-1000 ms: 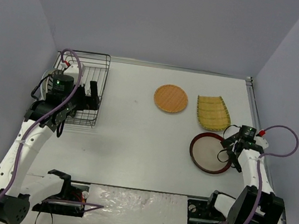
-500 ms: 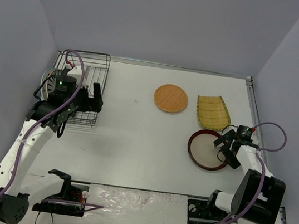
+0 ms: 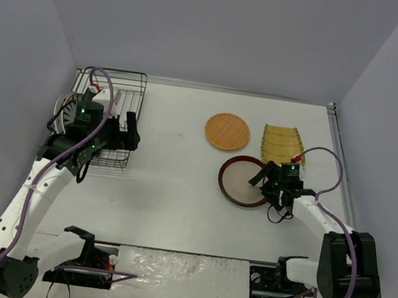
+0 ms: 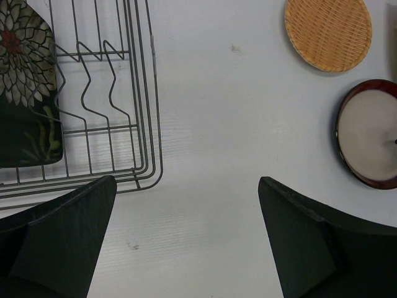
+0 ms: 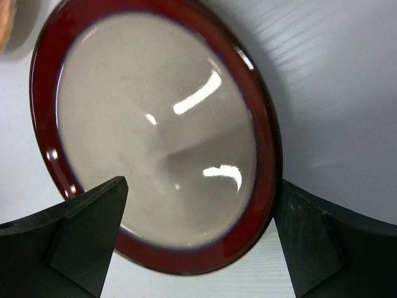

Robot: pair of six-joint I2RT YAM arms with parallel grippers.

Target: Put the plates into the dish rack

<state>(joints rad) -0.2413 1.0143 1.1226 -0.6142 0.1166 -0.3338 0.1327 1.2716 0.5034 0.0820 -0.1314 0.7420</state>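
Observation:
The black wire dish rack [image 3: 115, 85] stands at the back left and also shows in the left wrist view [image 4: 146, 93]. A dark patterned square plate [image 4: 28, 93] stands inside it. My left gripper [image 3: 131, 131] is open and empty over the table at the rack's front right corner [image 4: 186, 248]. The dark-red-rimmed cream plate [image 3: 239, 179] lies right of the middle. My right gripper [image 3: 266, 180] is open at its right edge, and its fingers straddle the plate's near rim [image 5: 155, 130]. The orange round plate [image 3: 227, 131] and the yellow-green striped oblong plate [image 3: 282, 145] lie behind it.
A striped white plate edge [image 3: 61, 107] shows at the rack's left side behind my left arm. Grey walls close in the table on the left, back and right. The arm bases and cables sit at the near edge.
My right gripper has moved left and the dark-red-rimmed plate has slid left with it, toward the middle of the table. My left gripper has shifted slightly right at the rack's corner.

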